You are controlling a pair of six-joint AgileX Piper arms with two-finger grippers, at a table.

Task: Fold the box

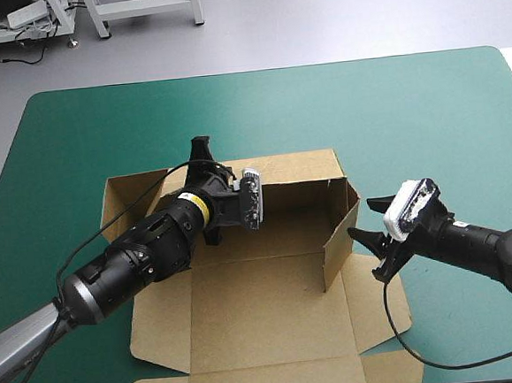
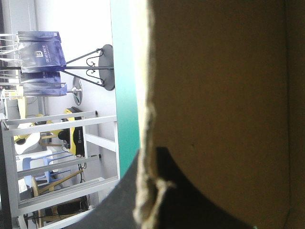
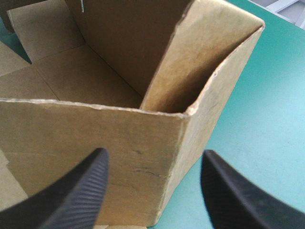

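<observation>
Teal-green cover (image 1: 408,100) lies bare around the brown box (image 1: 264,288), which sits on the near half of the table, about midway between its sides.

My left claw (image 1: 201,148) is clamped on the top edge of the box's far wall. In its own view the black fingers (image 2: 190,200) pinch the board (image 2: 219,95) between them. The cut edge is ragged and fuzzy, and the brown face is dull and smooth. A strip of cover (image 2: 125,71) runs beside the board.

My right claw (image 1: 369,221) stands apart, its two ribbed black fingers (image 3: 81,191) wide of each other. The box's near right corner (image 3: 183,143) is just ahead, between them. I cannot tell whether either finger touches it.

The right wall stands upright, with faint creases across its outer face (image 3: 95,138). Behind the corner a flap (image 3: 190,57) bends inward, and a narrow wedge-shaped gap shows between flap and wall. Cover (image 3: 257,105) shows beyond the corner.

Farther out, the floor of the box is flat and scored. A broad panel (image 1: 271,381) lies flat toward the near edge of the table. Rounded side flaps (image 1: 165,327) lie spread on the cover. My left arm crosses the box's left part and hides the wall there.
</observation>
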